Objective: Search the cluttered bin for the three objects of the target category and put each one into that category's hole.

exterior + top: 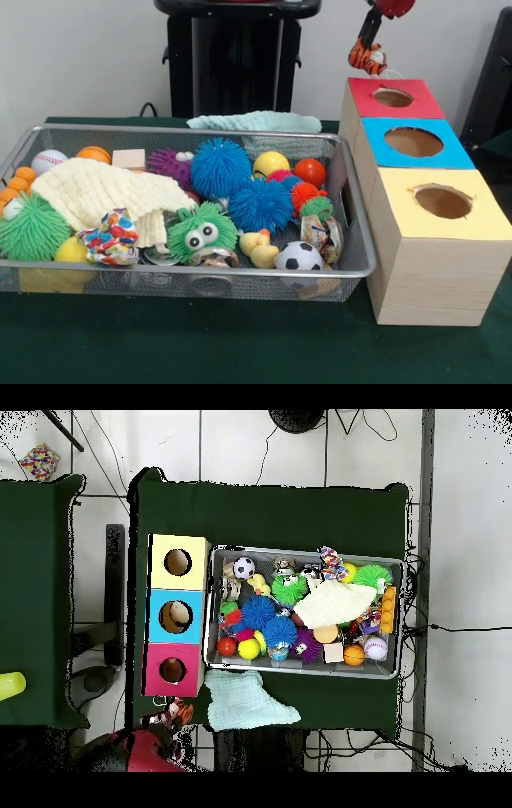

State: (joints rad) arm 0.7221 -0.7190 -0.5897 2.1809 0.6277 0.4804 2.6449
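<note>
The bin [352, 268] is crowded. Its largest cloth, the cream knit [104, 192], looks light, limp and easily snagged, best pinched at a raised fold. The small dotted cloth [110, 238] lies near the front rim, hemmed in by balls. The hole [442, 201] is unobstructed. The gripper [367, 56] grasps a tiger-striped toy [364, 58].

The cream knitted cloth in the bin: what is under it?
The cream knitted cloth drapes over toys in the bin; the polka-dot cloth, a yellow ball and a metal tin poke out at its front edge. Anything beneath is covered.
</note>
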